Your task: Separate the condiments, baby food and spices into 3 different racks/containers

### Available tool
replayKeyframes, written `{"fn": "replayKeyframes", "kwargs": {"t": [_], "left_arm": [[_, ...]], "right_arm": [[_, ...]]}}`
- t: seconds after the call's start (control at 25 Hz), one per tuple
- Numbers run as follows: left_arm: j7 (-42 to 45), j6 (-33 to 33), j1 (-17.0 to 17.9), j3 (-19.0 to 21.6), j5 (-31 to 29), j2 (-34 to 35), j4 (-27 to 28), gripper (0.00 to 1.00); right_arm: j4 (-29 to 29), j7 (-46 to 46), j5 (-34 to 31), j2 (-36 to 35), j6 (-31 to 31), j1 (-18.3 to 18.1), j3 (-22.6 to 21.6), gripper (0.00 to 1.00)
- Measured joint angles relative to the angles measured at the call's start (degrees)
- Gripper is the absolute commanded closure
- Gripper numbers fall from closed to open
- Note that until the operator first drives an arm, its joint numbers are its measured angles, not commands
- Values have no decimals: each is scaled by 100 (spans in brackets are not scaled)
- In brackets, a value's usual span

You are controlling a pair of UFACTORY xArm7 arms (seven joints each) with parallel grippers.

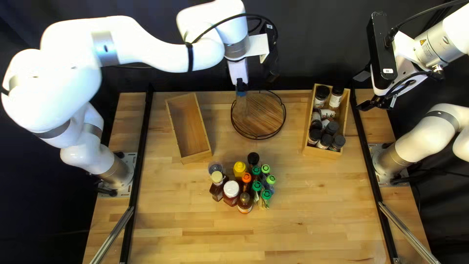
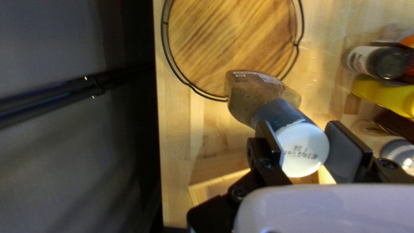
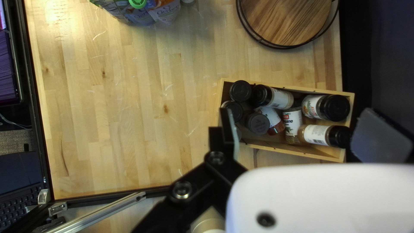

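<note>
"So, you have your left gripper (image 2: pixel 300 140) clamped on the cap end of a bottle (image 2: pixel 258 97), with one pad against each side. What would worry you?"

"You'd want to watch the base. It juts out ahead of your fingers, by the near edge of the round rack (image 2: pixel 233 39). If you lower it too close to that edge, it could catch the wire rim (image 2: pixel 163 26) and twist in your grip."

"And when you let go?"

"You hold it only by the top, so if the base is leaning or not fully down as your fingers part, it will likely tip. It could roll off the round board too. Well away from your fingers, past the rack's edge, stands the yellow bottle (image 2: pixel 384 92) with its neighbours; a wide sideways swing might knock them over."

"Your right gripper (image 3: pixel 297 125)?"

"Its fingers stand wide apart with nothing clamped. The spice box (image 3: pixel 297 151) is ahead of them, spanning the gap, its jars (image 3: pixel 336 108) inside. You should keep that arm high, since dropping it could strike their lids."
</note>
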State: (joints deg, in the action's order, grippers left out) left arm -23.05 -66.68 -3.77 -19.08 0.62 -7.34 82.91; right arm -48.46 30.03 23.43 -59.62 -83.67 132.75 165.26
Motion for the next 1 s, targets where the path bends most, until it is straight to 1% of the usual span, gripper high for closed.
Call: {"fn": "replayKeyframes", "kwargs": {"t": [0.28,0.48,0.6,1.0], "left_arm": [[-294,351,-169,-54,225,-283,-45,100],[-226,229,-160,7,386,-621,394,100],[-172,167,-139,53,471,-760,566,100],[-266,221,-270,94,757,-1149,721,100]], "right_arm": [[0,0,0,0,0,0,0,0],[0,0,0,0,0,0,0,0],[0,0,0,0,0,0,0,0],[0,0,0,0,0,0,0,0]]}}
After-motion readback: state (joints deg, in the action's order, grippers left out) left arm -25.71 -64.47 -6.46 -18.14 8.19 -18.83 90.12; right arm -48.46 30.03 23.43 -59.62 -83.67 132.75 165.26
